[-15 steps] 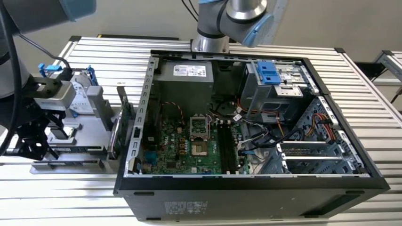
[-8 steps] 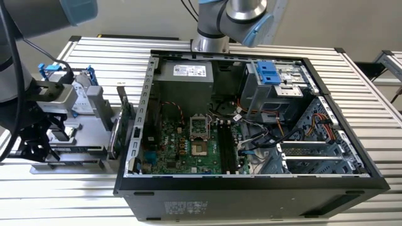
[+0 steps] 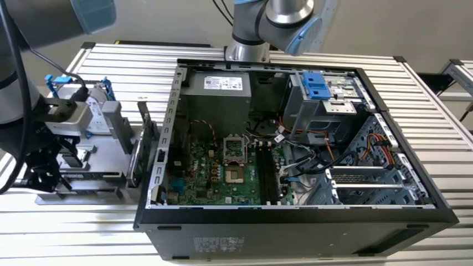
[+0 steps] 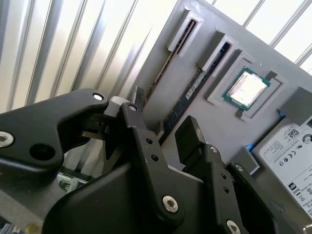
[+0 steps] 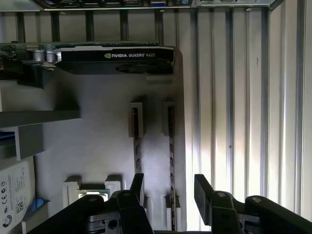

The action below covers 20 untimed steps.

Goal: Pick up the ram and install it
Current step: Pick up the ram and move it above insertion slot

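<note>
Gripper [image 5: 169, 178] wide, straddling ram [image 5: 171, 141] in gray holder [image 5: 97, 141]; contact unclear. Card [image 5: 114, 62] carries white lettering.

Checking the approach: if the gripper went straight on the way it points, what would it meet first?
Likely the ram stick, on edge in the grey tray, centred ahead of the open gripper; depth is unclear.

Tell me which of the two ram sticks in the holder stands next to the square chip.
The ram stick beside the chip; the other stick stands one slot farther, at the edge of the holder.
</note>
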Available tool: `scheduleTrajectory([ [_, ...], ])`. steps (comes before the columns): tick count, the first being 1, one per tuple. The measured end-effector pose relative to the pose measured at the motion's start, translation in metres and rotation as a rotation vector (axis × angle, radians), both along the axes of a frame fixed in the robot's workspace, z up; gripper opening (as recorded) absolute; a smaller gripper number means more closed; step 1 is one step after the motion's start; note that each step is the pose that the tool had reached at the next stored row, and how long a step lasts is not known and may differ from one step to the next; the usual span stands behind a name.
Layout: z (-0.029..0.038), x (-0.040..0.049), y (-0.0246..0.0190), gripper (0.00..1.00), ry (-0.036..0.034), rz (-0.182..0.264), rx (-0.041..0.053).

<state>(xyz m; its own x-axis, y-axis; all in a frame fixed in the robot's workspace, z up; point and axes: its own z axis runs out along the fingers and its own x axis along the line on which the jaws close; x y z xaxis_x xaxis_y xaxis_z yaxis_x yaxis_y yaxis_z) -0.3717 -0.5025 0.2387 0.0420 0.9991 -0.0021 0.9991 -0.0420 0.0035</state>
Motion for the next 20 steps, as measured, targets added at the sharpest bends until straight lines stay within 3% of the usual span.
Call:
scheduleTrajectory([
  [20, -0.0131, 0.0, -0.0002, 1.0, -0.0001, 0.009, -0.0047],
])
